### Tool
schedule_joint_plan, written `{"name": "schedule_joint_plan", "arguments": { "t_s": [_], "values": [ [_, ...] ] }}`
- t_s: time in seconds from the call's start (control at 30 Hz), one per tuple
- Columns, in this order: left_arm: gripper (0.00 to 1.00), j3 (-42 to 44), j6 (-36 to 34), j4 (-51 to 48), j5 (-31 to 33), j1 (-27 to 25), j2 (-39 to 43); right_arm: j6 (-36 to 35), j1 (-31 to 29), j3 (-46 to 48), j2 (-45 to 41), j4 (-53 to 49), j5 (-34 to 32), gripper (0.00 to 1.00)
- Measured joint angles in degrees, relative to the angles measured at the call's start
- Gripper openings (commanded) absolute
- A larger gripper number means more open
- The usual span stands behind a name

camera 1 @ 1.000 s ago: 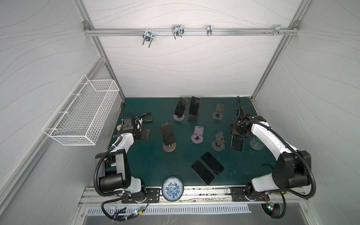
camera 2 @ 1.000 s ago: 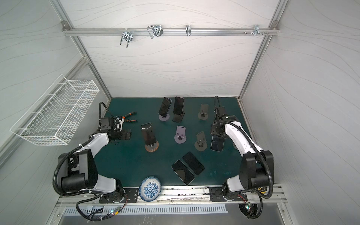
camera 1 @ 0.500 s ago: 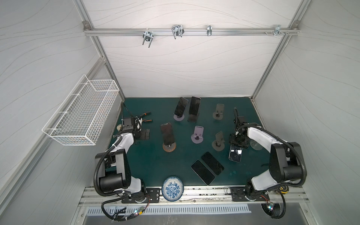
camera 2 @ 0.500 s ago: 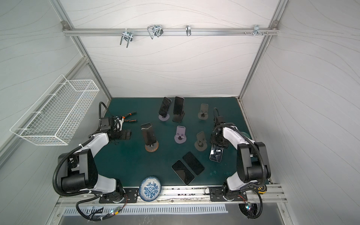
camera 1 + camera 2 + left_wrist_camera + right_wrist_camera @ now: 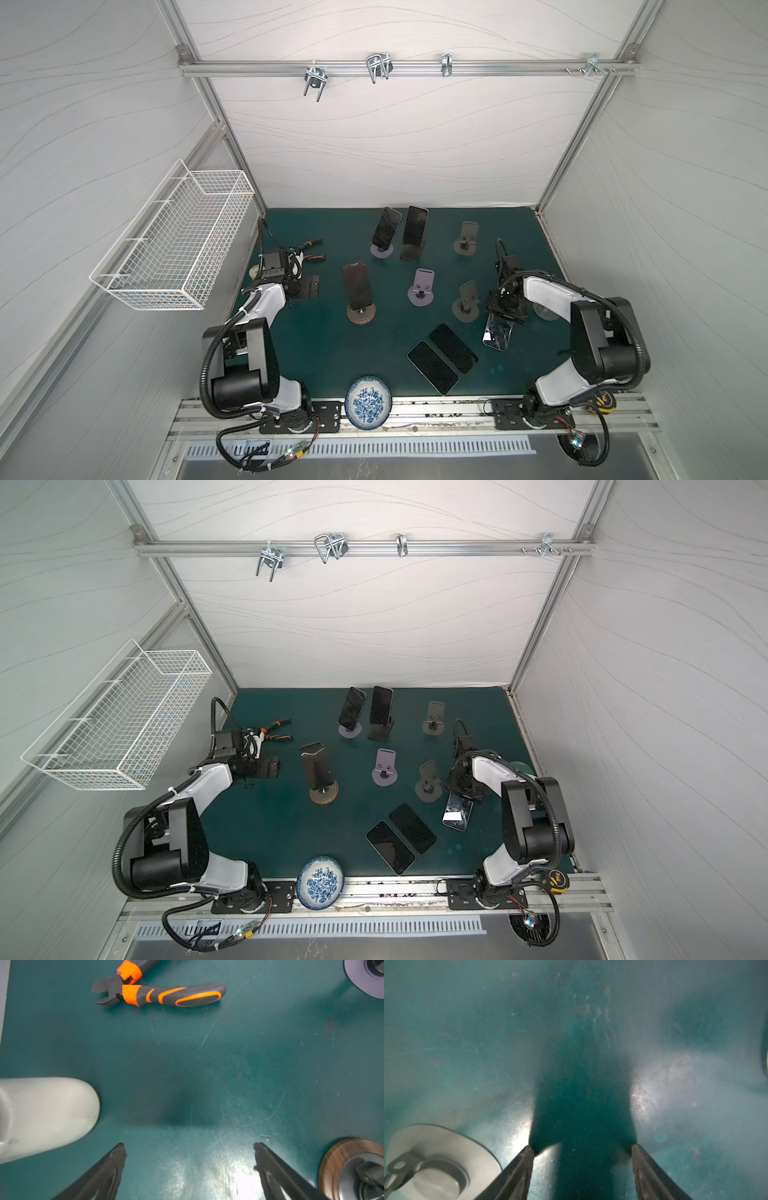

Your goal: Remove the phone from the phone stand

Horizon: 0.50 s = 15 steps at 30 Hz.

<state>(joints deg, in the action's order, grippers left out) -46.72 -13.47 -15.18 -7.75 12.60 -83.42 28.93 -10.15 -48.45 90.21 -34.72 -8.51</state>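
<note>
Glass-faced phone (image 5: 497, 334) was, in both top views, pinched in the right tool (image 5: 505, 318), clear of the grey stand (image 5: 468, 293) and nearer the bench (image 5: 316, 353) front than a second earlier; removal judged done, set-down pending. Left wrist: left tool (image 5: 190, 1147) spread, idle. Right wrist: fingers (image 5: 519, 1169) bracketed what was presumably the phone.

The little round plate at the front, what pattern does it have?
The plate has a blue floral pattern on white, seen best in a top view.
</note>
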Motion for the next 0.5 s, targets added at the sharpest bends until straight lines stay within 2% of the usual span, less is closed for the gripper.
{"name": "schedule_joint_plan", "arguments": {
  "t_s": [0.13, 0.3, 0.5],
  "values": [
    [0.97, 0.0, -0.02, 0.0, -0.02, 0.0, 0.0, 0.04, 0.0, -0.39, 0.42, -0.37, 0.0, 0.58],
    [0.97, 0.0, -0.02, 0.0, 0.0, 0.0, 0.0, 0.0, -0.02, -0.74, 0.66, -0.74, 0.04, 0.67],
    [0.96, -0.11, -0.02, -0.02, 0.0, 0.0, -0.04, 0.02, -0.39, -0.96, 0.81, -1.03, 0.02, 0.69]
  ]
}}
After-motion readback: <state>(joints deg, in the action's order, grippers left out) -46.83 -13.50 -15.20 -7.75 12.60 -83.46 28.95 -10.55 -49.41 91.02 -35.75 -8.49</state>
